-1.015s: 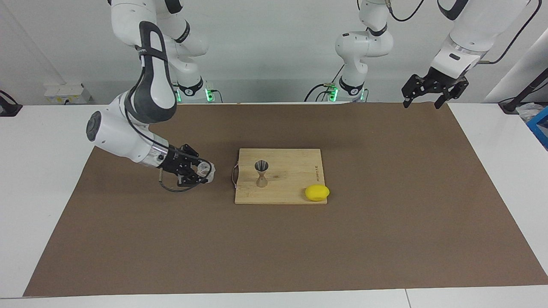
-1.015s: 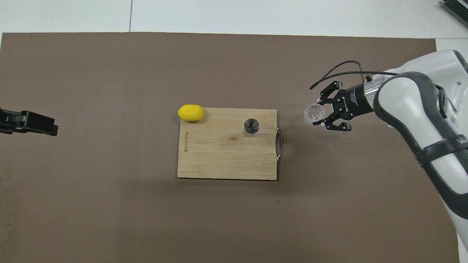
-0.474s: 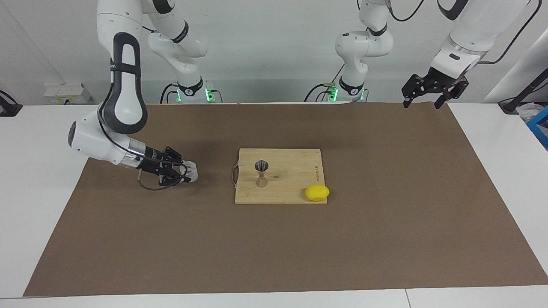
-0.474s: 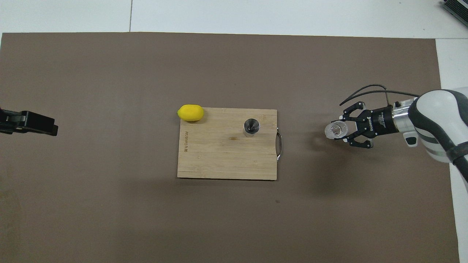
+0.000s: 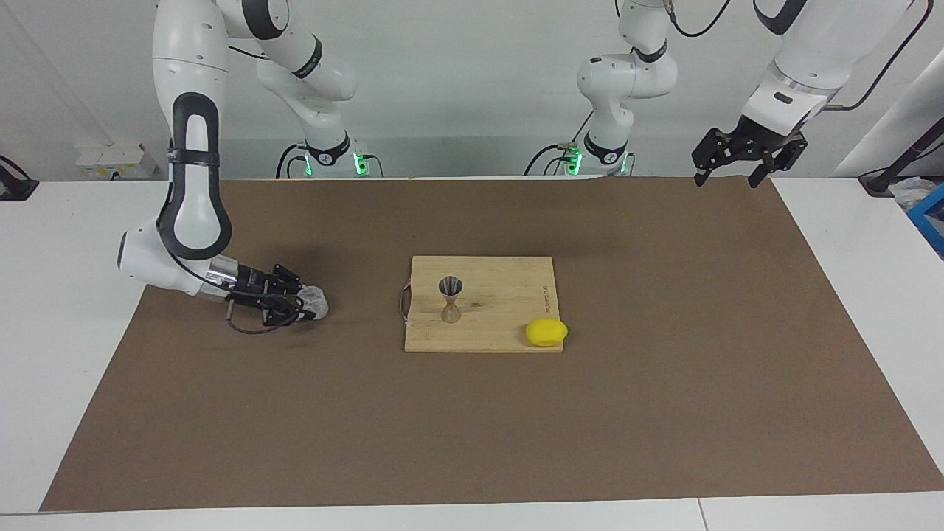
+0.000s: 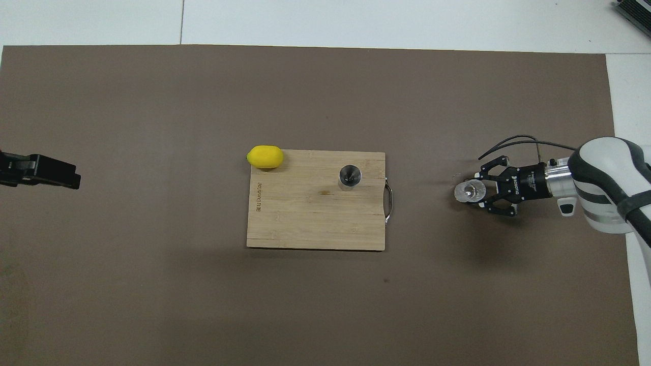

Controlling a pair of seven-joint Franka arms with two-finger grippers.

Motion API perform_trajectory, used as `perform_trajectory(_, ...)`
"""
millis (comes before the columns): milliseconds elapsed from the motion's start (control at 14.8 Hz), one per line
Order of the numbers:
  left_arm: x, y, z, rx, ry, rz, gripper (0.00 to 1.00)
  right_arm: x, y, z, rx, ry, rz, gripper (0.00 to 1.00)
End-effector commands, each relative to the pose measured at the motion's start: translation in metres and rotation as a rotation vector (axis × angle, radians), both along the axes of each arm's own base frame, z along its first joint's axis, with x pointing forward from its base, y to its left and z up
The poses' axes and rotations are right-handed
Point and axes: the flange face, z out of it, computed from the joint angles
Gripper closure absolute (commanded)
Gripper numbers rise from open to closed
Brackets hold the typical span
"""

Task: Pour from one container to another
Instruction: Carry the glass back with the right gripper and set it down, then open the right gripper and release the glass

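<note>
The glass tumbler (image 5: 315, 301) is gripped by the right pincer (image 5: 304, 304), low over the brown mat (image 5: 472, 413), toward the right arm's end from the cutting board (image 5: 509, 310); contact with the mat cannot be judged. The jigger (image 5: 450, 299) is stood upright on the board, a lemon (image 5: 546, 332) at its corner. The left pincer (image 5: 726, 173) is held wide, waiting over the mat's edge.

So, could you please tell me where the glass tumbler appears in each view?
Facing view: the glass tumbler sits in the right gripper, low over the brown mat, toward the right arm's end.
Overhead view: the tumbler is at the right gripper.
Shared landmark: the cutting board's metal handle faces it.
</note>
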Motion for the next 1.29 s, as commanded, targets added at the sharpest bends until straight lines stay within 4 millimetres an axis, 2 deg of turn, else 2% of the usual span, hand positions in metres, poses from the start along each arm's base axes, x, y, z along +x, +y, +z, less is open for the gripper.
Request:
perform_trajectory(0,-0.004,0.001,0.000,0.005,0.008,0.011,0.00,-0.006,0.005,0.000,0.006,-0.028,-0.028,1.00)
perform_trajectory(68,-0.004,0.001,0.000,0.005,0.009,0.011,0.00,-0.006,0.002,0.000,-0.005,-0.029,-0.042,0.94)
perform_trajectory(135,-0.004,0.001,0.000,0.005,0.008,0.011,0.00,-0.007,0.000,-0.002,-0.012,-0.027,-0.051,0.81)
perform_trajectory(338,-0.004,0.001,0.000,0.005,0.008,0.011,0.00,-0.008,-0.008,0.001,-0.012,-0.027,-0.066,0.53)
perform_trajectory(406,-0.004,0.001,0.000,0.005,0.009,0.011,0.00,-0.007,-0.010,0.008,-0.015,-0.037,-0.064,0.41)
perform_trajectory(474,-0.004,0.001,0.000,0.005,0.008,0.011,0.00,-0.006,-0.009,0.021,-0.024,-0.057,-0.055,0.21)
perform_trajectory(542,-0.004,0.001,0.000,0.005,0.009,0.011,0.00,-0.005,-0.010,0.037,-0.038,-0.079,-0.053,0.07)
perform_trajectory(677,-0.004,0.001,0.000,0.005,0.009,0.011,0.00,-0.006,-0.011,0.068,-0.085,-0.111,-0.028,0.01)
perform_trajectory(880,-0.004,0.001,0.000,0.005,0.008,0.011,0.00,-0.009,-0.015,0.115,-0.185,-0.184,0.047,0.00)
perform_trajectory(1015,-0.004,0.001,0.000,0.005,0.009,0.011,0.00,-0.010,-0.009,0.145,-0.273,-0.238,0.138,0.00)
perform_trajectory(1218,-0.004,0.001,-0.001,0.005,0.011,0.011,0.00,-0.010,0.031,0.174,-0.462,-0.292,0.378,0.00)
